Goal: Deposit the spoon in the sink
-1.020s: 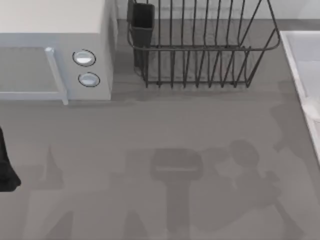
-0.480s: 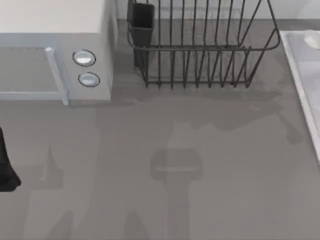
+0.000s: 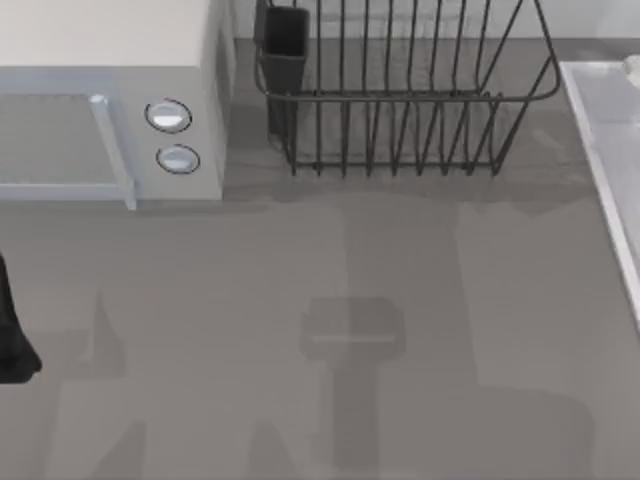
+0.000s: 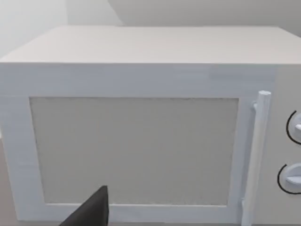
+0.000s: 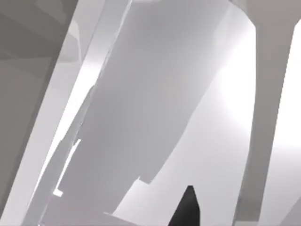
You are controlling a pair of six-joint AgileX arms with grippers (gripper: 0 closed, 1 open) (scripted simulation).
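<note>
Right claw (image 5: 188,209) over the sink (image 5: 155,94) basin, its grip state not discernible.

Pretty muted palette here. The table (image 3: 300,270) is rendered in flat mid-grey, mottled with darker grey shadow patches. At 10 o'clock the microwave (image 3: 110,100) is done in white with a pale grey door panel, and two silvery-white dials (image 3: 168,116) are ringed in dark. At 12 o'clock the wire rack (image 3: 400,100) is drawn in near-black, with a black cup (image 3: 286,40). The sink (image 3: 610,150) at 2 o'clock is shaded light grey-white. A black shape (image 3: 12,330) at 9 o'clock is possibly an arm.
</note>
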